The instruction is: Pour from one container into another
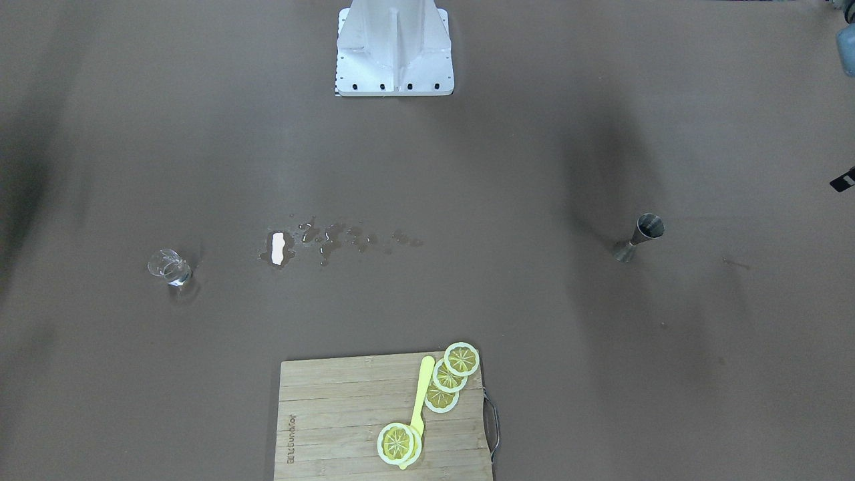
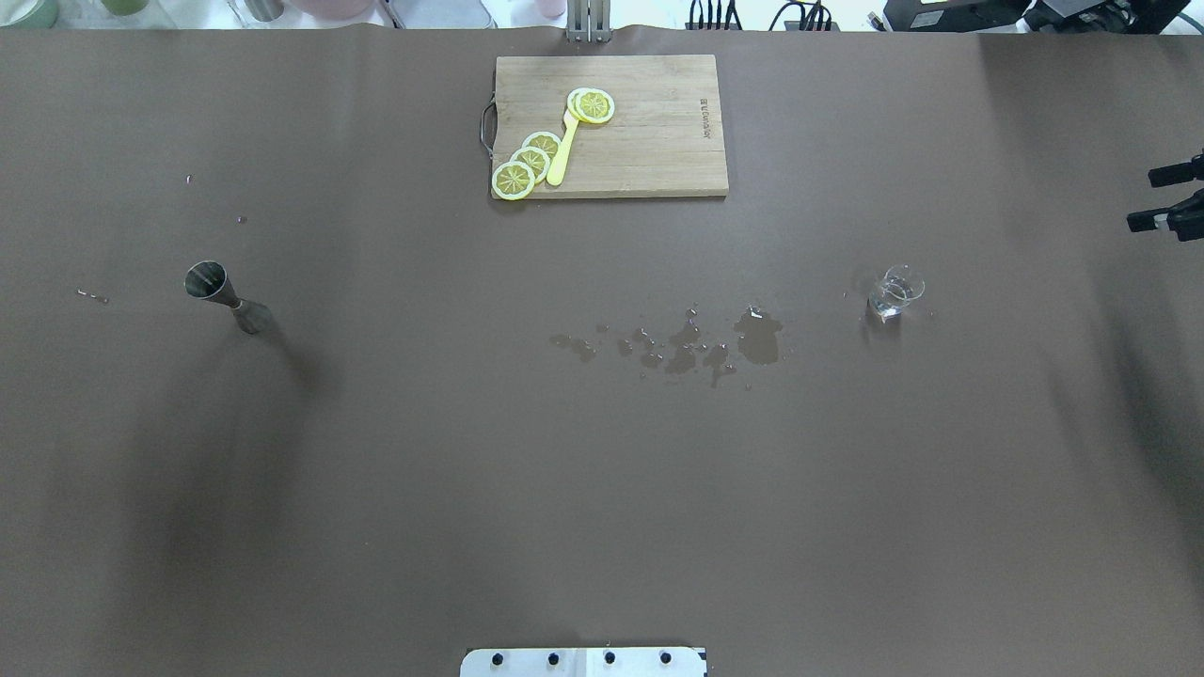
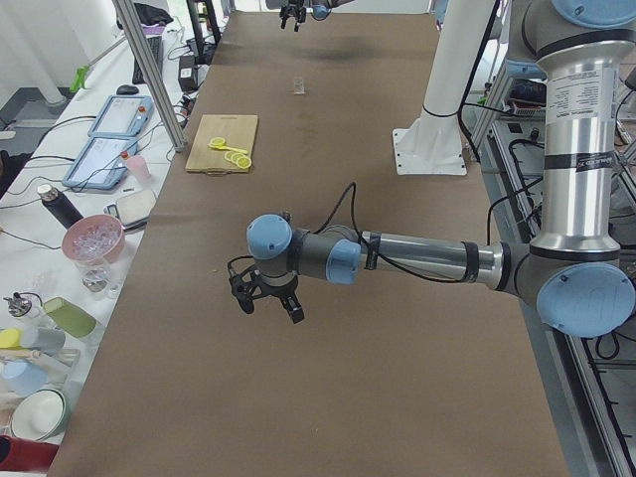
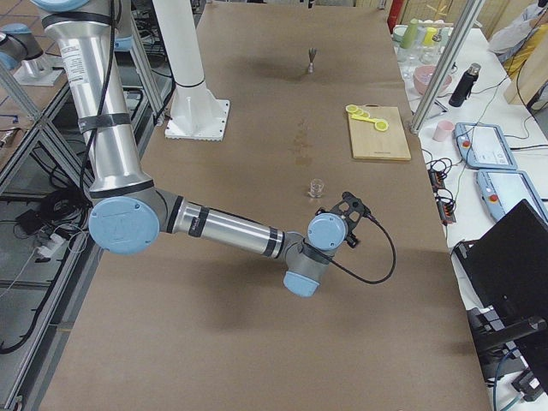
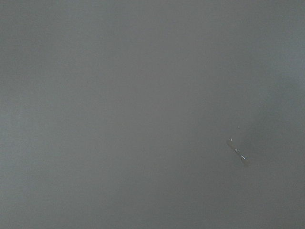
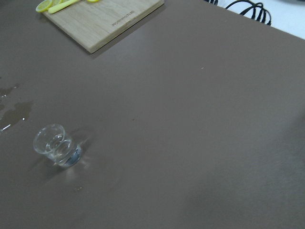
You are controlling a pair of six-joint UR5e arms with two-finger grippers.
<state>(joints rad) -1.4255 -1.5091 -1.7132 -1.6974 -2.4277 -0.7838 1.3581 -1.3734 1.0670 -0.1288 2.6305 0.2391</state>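
Jigger (image 1: 640, 237) stands upright on the table (image 1: 467, 167), well apart from the glass (image 1: 170, 267), with a spill (image 1: 320, 242) between them. Overhead, the right fingers (image 2: 1152, 222) hang wide and empty at the picture's edge, near the glass. From the left end, the left fingers (image 3: 295, 313) hover over bare table; they are spread wide. The right wrist view shows the glass upright. To pour cleanly, I judge, grip the jigger at its waist, carry it level, and tip only over the glass.
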